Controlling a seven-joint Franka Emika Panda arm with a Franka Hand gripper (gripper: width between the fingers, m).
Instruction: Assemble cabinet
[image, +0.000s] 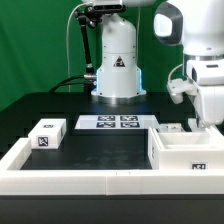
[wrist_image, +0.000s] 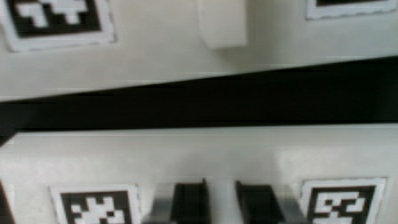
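Observation:
The cabinet's large hollow white box (image: 186, 160) stands at the front of the exterior view's right. A small white tagged block (image: 48, 134) lies at the left. Another white piece (image: 172, 127) shows just behind the box. My gripper (image: 207, 120) hangs low behind the box's far right corner. In the wrist view my gripper (wrist_image: 222, 205) has its dark fingers (wrist_image: 191, 205) close together around a narrow pale strip of a white tagged cabinet part (wrist_image: 178, 160). A second white tagged part (wrist_image: 178, 55) lies beyond a dark gap.
The marker board (image: 118, 122) lies at the table's middle, in front of the robot's base (image: 117, 65). A long low white border frame (image: 90, 180) runs along the front and left edges. The table top is black and the backdrop is green.

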